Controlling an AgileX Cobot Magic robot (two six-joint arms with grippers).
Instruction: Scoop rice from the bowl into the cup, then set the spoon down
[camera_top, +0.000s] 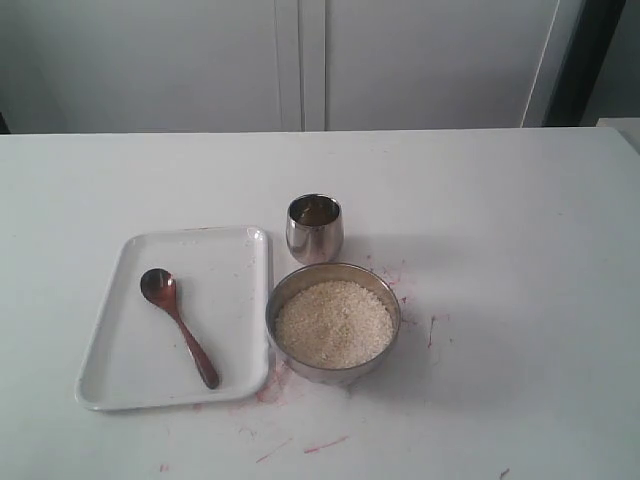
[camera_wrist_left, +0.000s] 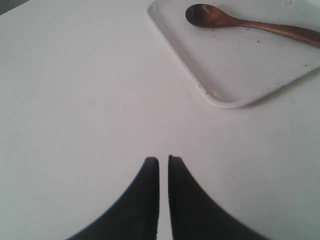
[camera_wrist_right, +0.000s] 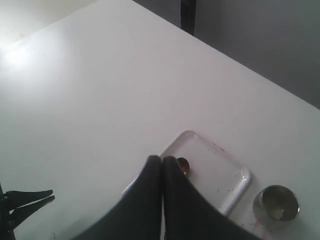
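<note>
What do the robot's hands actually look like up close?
The left hand and the right hand look alike. Each has two plain matte black fingers, broad at the base and curving inward to narrow, blunt tips. No cables or markings are visible on them.

Lower left of frame: spoon (camera_top: 178, 325) lies on tray (camera_top: 225, 290). Just right of tray: bowl (camera_top: 336, 374), rice (camera_top: 334, 323) in it. Just above bowl, mid-frame: cup (camera_top: 315, 228).
</note>
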